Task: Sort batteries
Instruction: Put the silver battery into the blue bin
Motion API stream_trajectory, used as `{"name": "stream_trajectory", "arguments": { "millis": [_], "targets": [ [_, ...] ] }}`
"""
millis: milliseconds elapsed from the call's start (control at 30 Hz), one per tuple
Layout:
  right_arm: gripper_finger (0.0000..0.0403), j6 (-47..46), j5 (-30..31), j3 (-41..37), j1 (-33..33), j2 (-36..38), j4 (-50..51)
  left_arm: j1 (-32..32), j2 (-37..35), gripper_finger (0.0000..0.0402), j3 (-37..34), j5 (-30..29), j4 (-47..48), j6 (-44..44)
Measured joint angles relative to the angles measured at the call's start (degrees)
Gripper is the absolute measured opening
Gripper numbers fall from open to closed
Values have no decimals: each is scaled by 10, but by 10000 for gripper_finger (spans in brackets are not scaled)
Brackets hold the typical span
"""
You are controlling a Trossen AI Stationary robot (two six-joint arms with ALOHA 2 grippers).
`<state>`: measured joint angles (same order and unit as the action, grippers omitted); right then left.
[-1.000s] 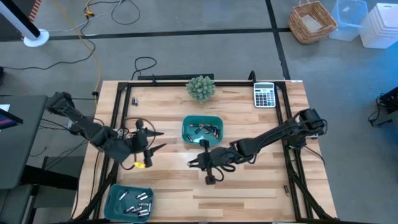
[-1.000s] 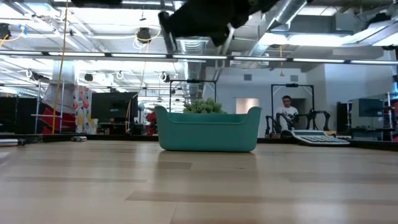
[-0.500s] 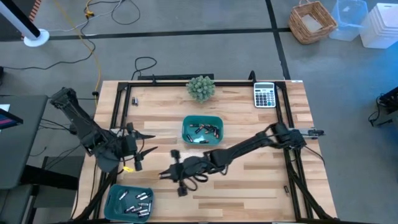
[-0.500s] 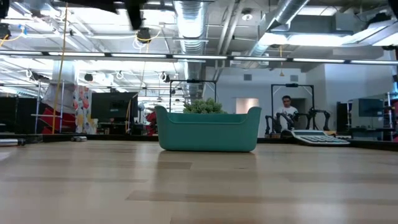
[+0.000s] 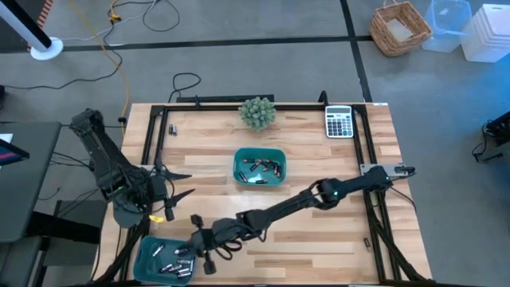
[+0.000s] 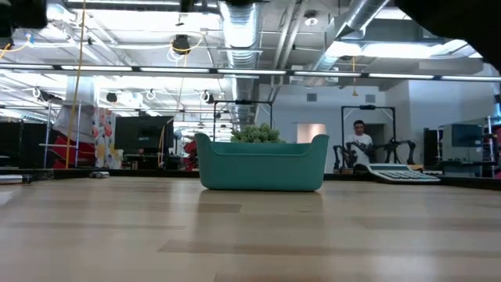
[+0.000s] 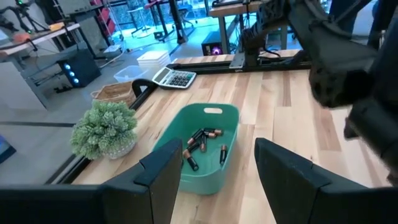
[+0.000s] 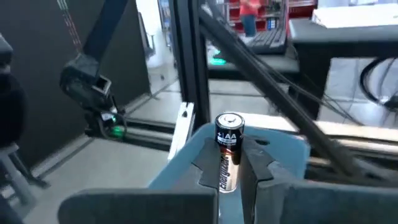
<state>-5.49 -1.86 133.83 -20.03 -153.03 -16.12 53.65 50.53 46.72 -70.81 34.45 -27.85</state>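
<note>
My right gripper reaches across to the near-left corner, over the rim of a teal tray that holds several batteries. It is shut on one AA battery. A second teal tray at the table's middle holds several more batteries. My left gripper hangs open above the table's left side, pointing at that middle tray, with nothing between its fingers. My right gripper pinches the AA battery's lower body between its two fingers. The battery lies along the fingers, its capped end sticking out past the fingertips. The fingers come about level from the table's right. The battery is lifted clear, above the near-left tray.
A small potted plant stands at the far middle and a grey calculator at the far right. A black frame runs round the table's edges. In the low view the middle tray stands alone on bare wood.
My right gripper, shut on the battery, has swept from beside the middle tray toward the near-left corner and now hangs over the near-left tray. My left gripper has drawn back a little toward the table's left edge, still open.
</note>
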Motion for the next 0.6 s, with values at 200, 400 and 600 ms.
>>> {"name": "stream_trajectory", "arguments": {
  "millis": [200, 400, 600],
  "targets": [
    [31, -31, 0, -1, -5, -11, 5, 9, -1, 196, 0, 0, 26, -29],
    [31, -31, 3, -1, -9, -10, 15, 10, 0, 196, 0, -3, 27, -40],
    [41, -20, 2, -1, -10, -10, 43, 10, 1, 196, 0, -3, 35, -55]
  ]
}}
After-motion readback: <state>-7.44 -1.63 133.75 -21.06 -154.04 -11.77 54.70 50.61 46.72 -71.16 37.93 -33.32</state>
